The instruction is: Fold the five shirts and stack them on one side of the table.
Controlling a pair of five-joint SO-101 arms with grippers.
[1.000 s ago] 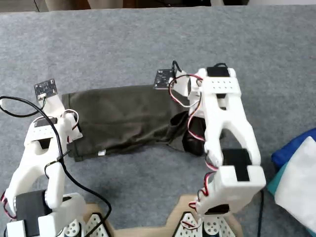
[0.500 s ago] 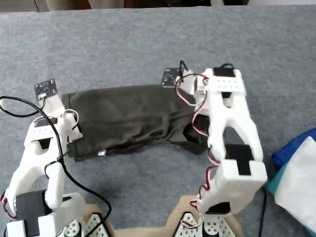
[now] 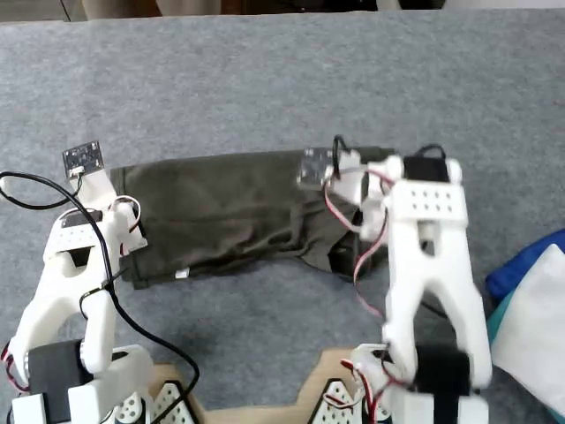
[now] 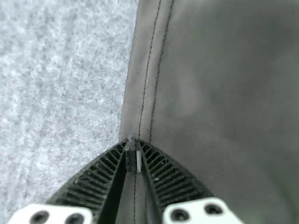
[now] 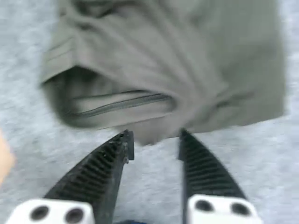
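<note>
Grey table (image 3: 265,71), left tool (image 4: 132,143) clenched on olive shirt (image 3: 221,208) hem, right tool (image 5: 155,138) released over opposite edge.

White plastic arms (image 3: 71,265), black servos (image 3: 440,375), red and black cables (image 3: 360,265), ribbed black end effector fingers (image 5: 100,170)

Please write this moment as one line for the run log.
left gripper: shut on olive shirt hem | right gripper: open over its bunched end | other shirts: piled aside

Grey felt-covered tbl (image 3: 221,79).
</note>
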